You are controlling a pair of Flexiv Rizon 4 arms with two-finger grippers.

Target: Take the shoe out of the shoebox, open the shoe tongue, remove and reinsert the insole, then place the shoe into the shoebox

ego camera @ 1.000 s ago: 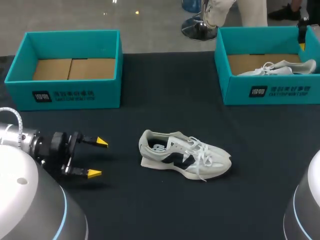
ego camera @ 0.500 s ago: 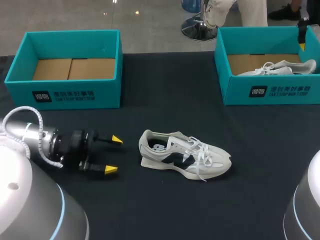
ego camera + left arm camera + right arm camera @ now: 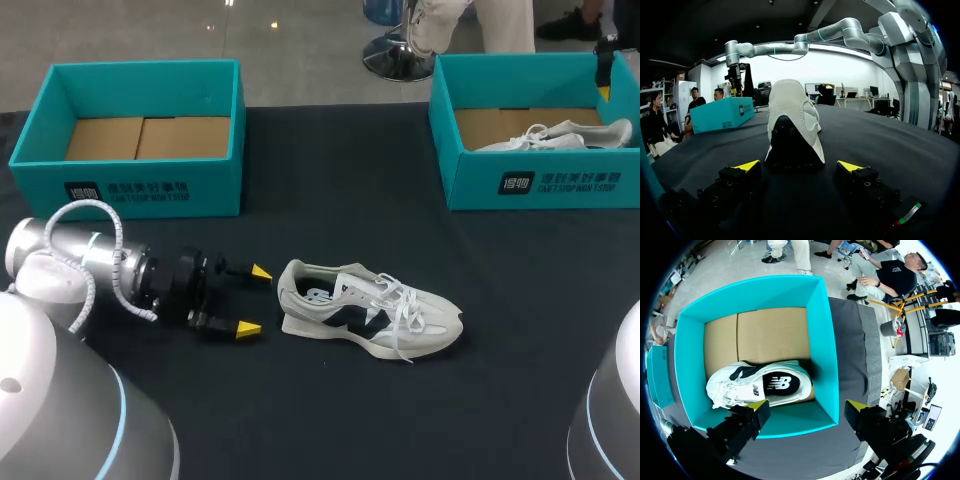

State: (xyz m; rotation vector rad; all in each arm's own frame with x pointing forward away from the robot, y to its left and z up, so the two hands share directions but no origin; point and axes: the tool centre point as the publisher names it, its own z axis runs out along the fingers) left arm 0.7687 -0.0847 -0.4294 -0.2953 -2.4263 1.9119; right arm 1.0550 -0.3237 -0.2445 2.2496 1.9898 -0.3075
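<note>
I have the white and grey mesh sneaker with the dark side logo (image 3: pixel 370 318) lying on its sole on the black surface (image 3: pixel 330 200), a little below the middle of the head view, its heel toward the frame's left and its toe toward the right, laces loose over the tongue. My left arm comes in low from the left edge, and the left fingers (image 3: pixel 240 327) are spread apart with nothing gripped, their yellow tips just short of the sneaker's heel. In the left wrist view the heel (image 3: pixel 790 145) stands just ahead of the gap between the left fingers (image 3: pixel 746 165), and I cannot see either tip touching it. The teal cardboard shoebox at upper left (image 3: pixel 150 185) shows a brown cardboard floor. The second teal shoebox at upper right (image 3: pixel 470 180) holds another pale sneaker (image 3: pixel 555 137) lying on its sole. In the right wrist view the right fingers (image 3: pixel 761 408) hang released above that box (image 3: pixel 820 340), well clear of the sneaker (image 3: pixel 760 385) under them, which lies against the wall nearest the fingers.
</note>
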